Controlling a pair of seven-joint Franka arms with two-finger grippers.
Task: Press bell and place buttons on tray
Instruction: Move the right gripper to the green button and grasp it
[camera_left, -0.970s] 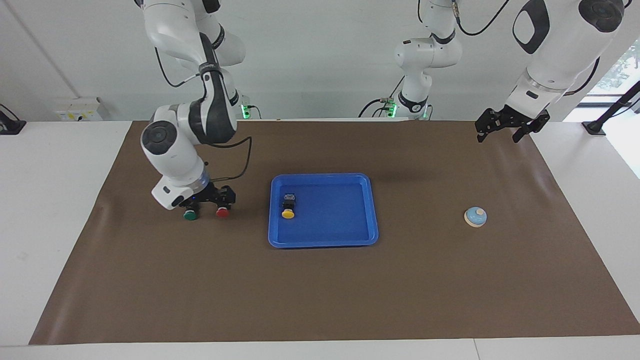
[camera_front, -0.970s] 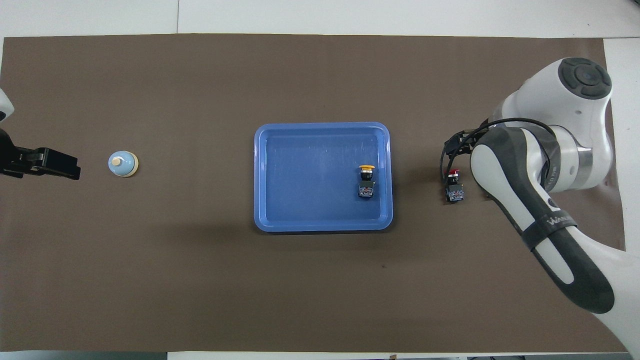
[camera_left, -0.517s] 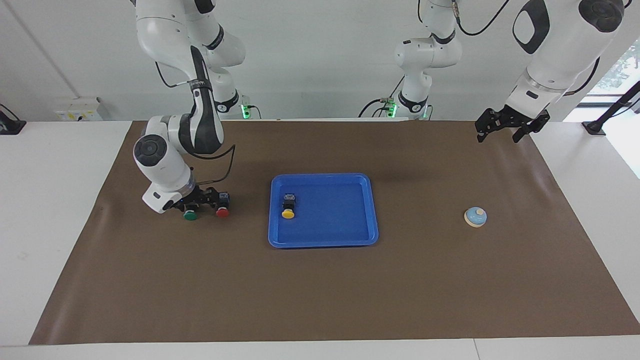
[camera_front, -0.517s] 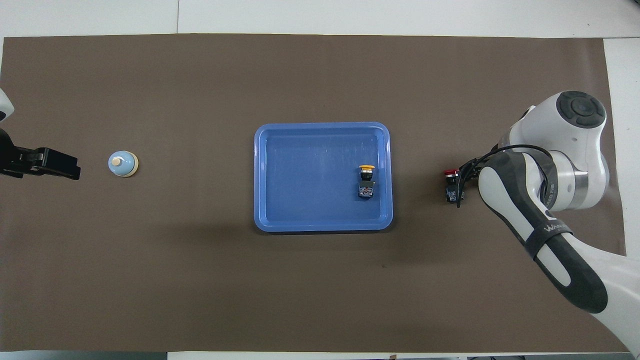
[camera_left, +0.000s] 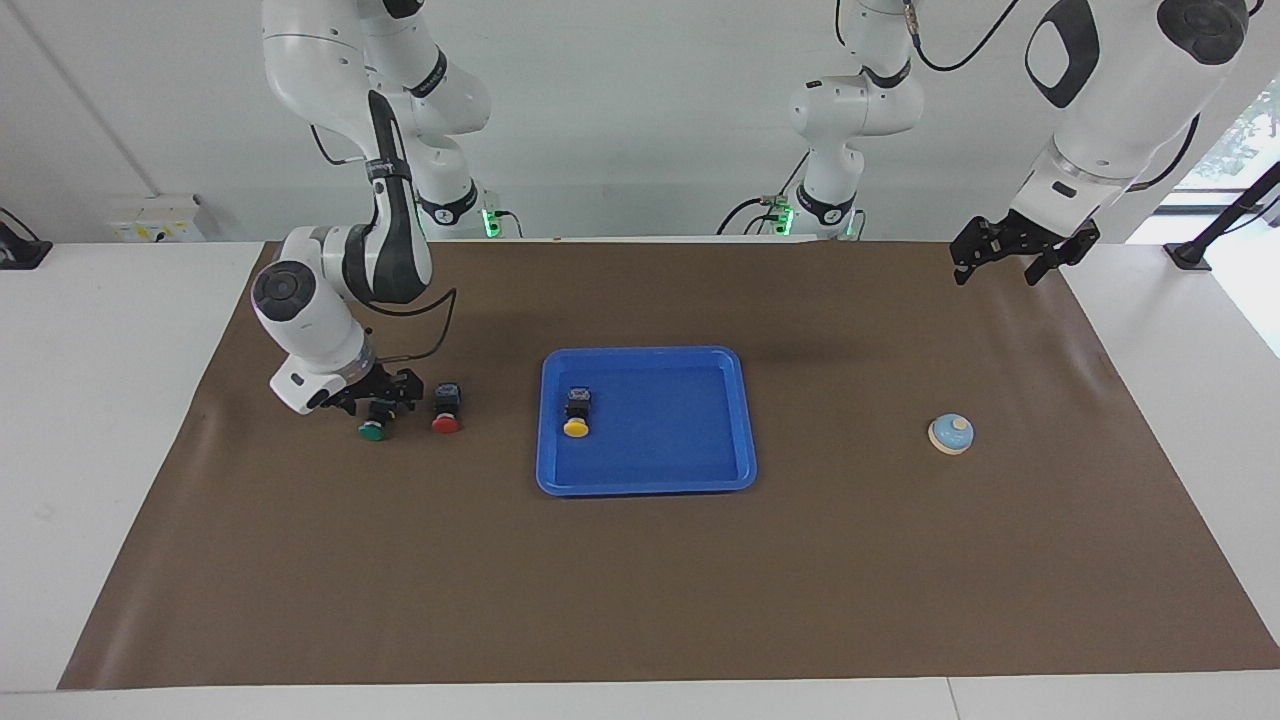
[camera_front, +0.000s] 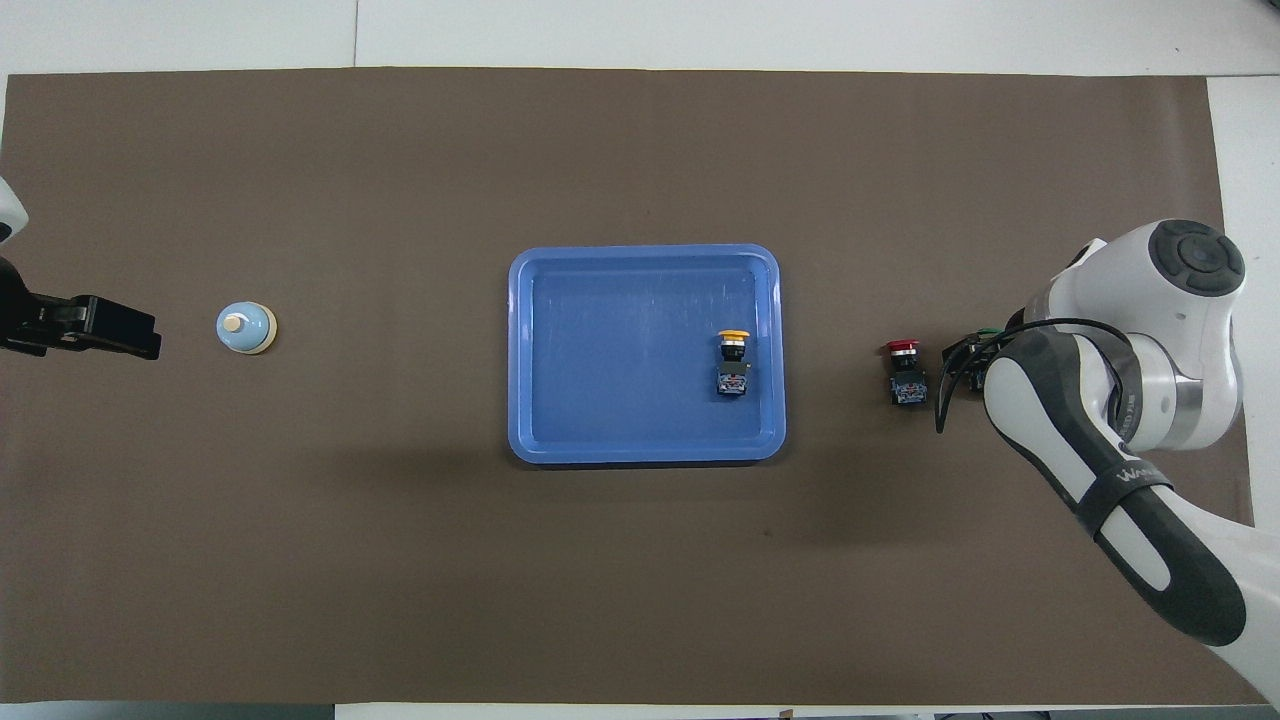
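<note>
A: Start at the right gripper (camera_left: 378, 405). What can you make out?

B: In the facing view it sits low at centre-left of the frame, right over the green-capped push button with a black blocky body (camera_left: 372, 428). Its jaws stand wide, straddling that body, but whether the pads touch it is hard to tell. In the overhead view the arm's white and grey forearm covers almost all of it; only a sliver of black fingers and a hint of green show at the right of the frame, just past the arm's edge.

A: And the nearest neighbour?

B: The red-capped push button on a black body (camera_left: 446, 409) lies just beside the gripper, on its tray side, apart from the fingers. From above it is in plain sight (camera_front: 906, 372), between arm and tray.

A: The tray itself?

B: The shallow bright blue rectangular plastic tray with a raised rim (camera_left: 745, 420) is at frame centre. The yellow-capped push button on a black body (camera_left: 576, 412) lies inside it, close to the rim that faces the right arm's end.

A: The other arm?

B: The left gripper (camera_left: 1018, 248) waits at the upper right of the facing view, raised over the brown mat's (camera_left: 640, 600) edge, jaws apart, holding nothing. Overhead it is cut off by the left frame border (camera_front: 95, 328). The small light blue dome bell with a cream knob (camera_left: 951, 433) stands alone on the mat, below that gripper in the frame.
</note>
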